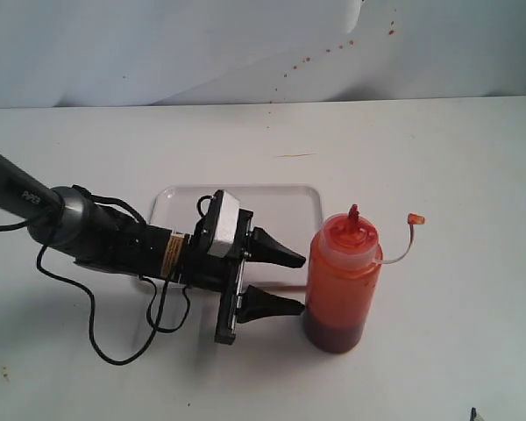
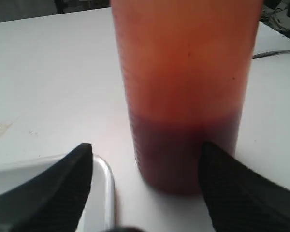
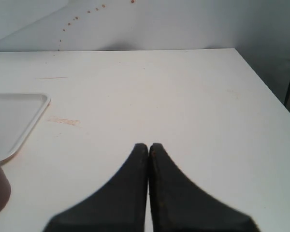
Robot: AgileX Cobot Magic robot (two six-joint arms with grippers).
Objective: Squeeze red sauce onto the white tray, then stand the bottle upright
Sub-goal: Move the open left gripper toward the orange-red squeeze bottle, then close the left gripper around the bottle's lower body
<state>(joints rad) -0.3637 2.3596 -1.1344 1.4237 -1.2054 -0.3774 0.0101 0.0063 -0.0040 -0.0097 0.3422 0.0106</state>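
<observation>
Just right of the white tray (image 1: 291, 200), the bottle (image 1: 342, 281) stands upright on the table (image 1: 438, 158); the left gripper (image 1: 300, 282) sits at its base, jaws parted, grasping nothing. No red sauce shows on the tray's visible part, so squeezing seems undone; the right gripper (image 3: 149, 147) is closed, empty.

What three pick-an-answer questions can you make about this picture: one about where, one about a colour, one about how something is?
1. Where does the bottle stand?
A) on the table beside the white tray
B) on top of the tray
C) up in the air

2. What colour is its nozzle?
A) green
B) blue
C) red

3. How is the right claw?
A) wide open
B) shut
C) holding a spoon

Answers:
1 A: its base sits on bare table, off the tray's rim.
2 C: the pointed tip is red.
3 B: its two fingers press together with nothing between them.
</observation>
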